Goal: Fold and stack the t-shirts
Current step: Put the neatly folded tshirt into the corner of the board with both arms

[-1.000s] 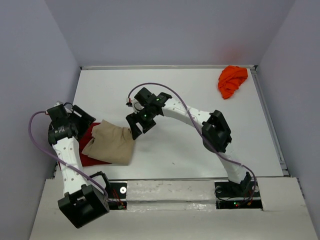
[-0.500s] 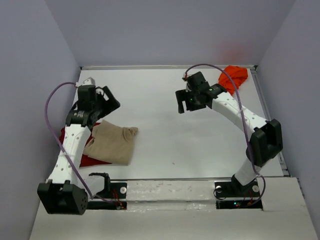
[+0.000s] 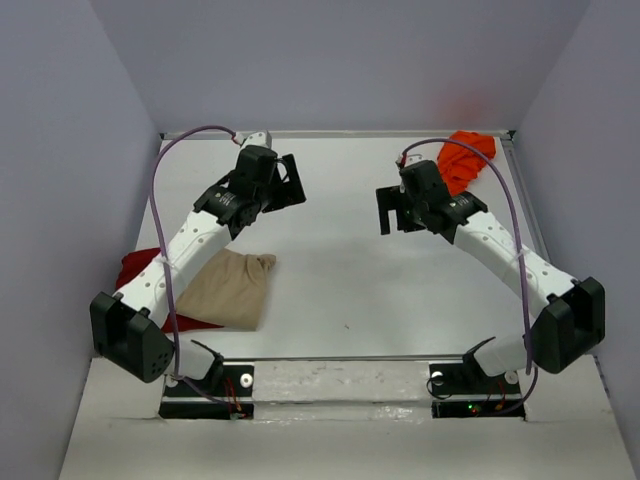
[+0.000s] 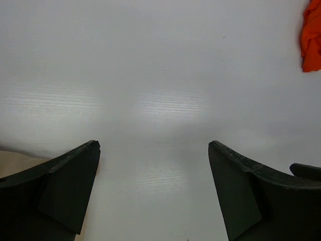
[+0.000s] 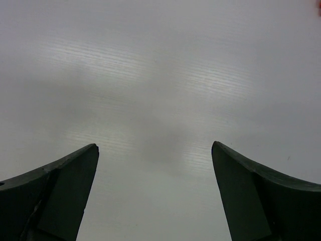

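Observation:
A folded tan t-shirt (image 3: 228,288) lies at the front left of the table on top of a dark red t-shirt (image 3: 138,270), which shows at its left edge. A crumpled orange t-shirt (image 3: 462,160) lies at the far right corner and shows at the right edge of the left wrist view (image 4: 312,35). My left gripper (image 3: 287,182) is open and empty above the far middle-left of the table (image 4: 153,145). My right gripper (image 3: 394,211) is open and empty over bare table (image 5: 154,145), left of the orange shirt.
The white table (image 3: 340,260) has a raised rim at the back and right sides. Grey walls close it in on three sides. The arm bases stand at the near edge.
My left arm has swung from beside the tan shirt up and right to the far middle-left. My right gripper has moved well to the right and farther back, staying open by the orange shirt.

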Action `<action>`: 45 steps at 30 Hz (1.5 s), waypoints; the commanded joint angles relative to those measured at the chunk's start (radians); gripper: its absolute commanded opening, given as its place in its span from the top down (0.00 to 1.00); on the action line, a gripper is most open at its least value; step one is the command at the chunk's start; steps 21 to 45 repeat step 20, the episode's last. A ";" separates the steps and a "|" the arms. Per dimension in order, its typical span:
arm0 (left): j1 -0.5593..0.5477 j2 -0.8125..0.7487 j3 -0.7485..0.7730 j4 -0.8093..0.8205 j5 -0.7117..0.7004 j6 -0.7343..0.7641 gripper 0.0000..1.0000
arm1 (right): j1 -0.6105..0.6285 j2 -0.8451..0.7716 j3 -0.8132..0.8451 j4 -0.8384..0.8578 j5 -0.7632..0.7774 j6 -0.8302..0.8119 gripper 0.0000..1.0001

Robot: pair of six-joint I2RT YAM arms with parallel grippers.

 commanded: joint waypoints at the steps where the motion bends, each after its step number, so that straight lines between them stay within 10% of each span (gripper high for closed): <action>1: -0.027 0.021 0.082 0.028 -0.077 0.009 0.01 | -0.012 -0.064 -0.006 0.078 0.056 0.001 0.00; 45: -0.053 0.017 0.080 0.016 -0.109 0.028 0.01 | -0.030 -0.096 -0.003 0.116 0.052 0.010 0.00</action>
